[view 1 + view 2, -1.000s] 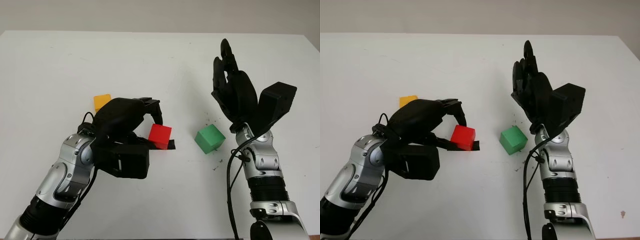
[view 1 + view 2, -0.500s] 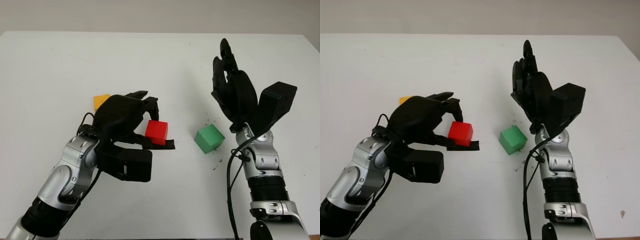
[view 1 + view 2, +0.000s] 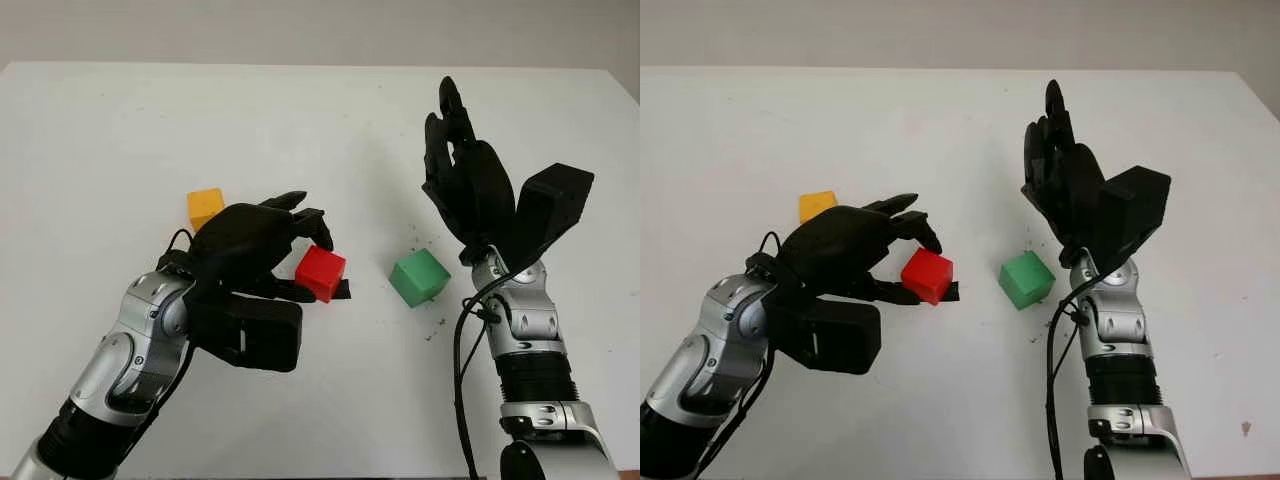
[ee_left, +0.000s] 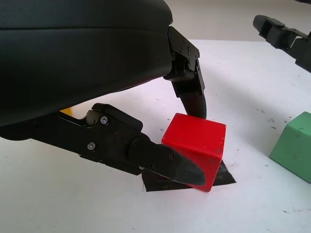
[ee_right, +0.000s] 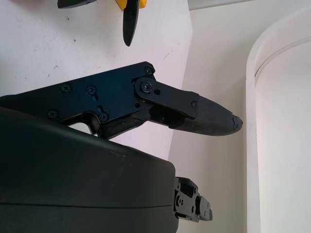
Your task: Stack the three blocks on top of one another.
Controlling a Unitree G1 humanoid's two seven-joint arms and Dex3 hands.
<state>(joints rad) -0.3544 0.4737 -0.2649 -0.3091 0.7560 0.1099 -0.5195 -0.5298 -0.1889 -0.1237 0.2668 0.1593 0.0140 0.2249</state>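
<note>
Left hand (image 3: 262,252) opening around red block (image 3: 320,272), flat on the black tape.
Let go of it where it stands; right hand (image 3: 466,180) open, raised.

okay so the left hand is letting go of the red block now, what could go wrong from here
1. The left hand pinches the red block with fingertips near its edges, and the block sits tilted; it might twist or slip out.
2. The green block lies close by, below the raised, open right hand; a sweep towards it could knock it.
3. The yellow block sits just behind the left hand and could get nudged.
</note>
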